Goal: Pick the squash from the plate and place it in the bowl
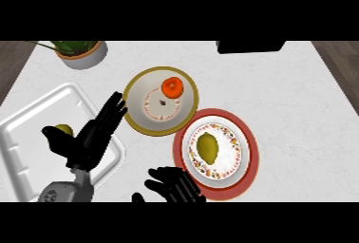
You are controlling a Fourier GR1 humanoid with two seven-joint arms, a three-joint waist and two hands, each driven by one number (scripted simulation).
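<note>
White tray (28, 147) on the pale counter (294, 95), set askew. Inside the tray, towards its right side, a small yellow-green fruit (64, 129), partly hidden. Beyond the tray's far corner, a potted plant (80, 51) in a light round pot. To the right of the tray, apart from it, a round orange fruit (172, 87). Much farther right and further back, a black object (250, 46), cut off by the edge of the view. Dark wood strip (14, 52) beyond the counter, behind the tray's left side.

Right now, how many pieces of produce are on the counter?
3: a yellow squash on the red-rimmed plate, an orange round fruit in the gold-rimmed bowl, a yellow-green fruit in the white tray. Hands may hide others.
</note>
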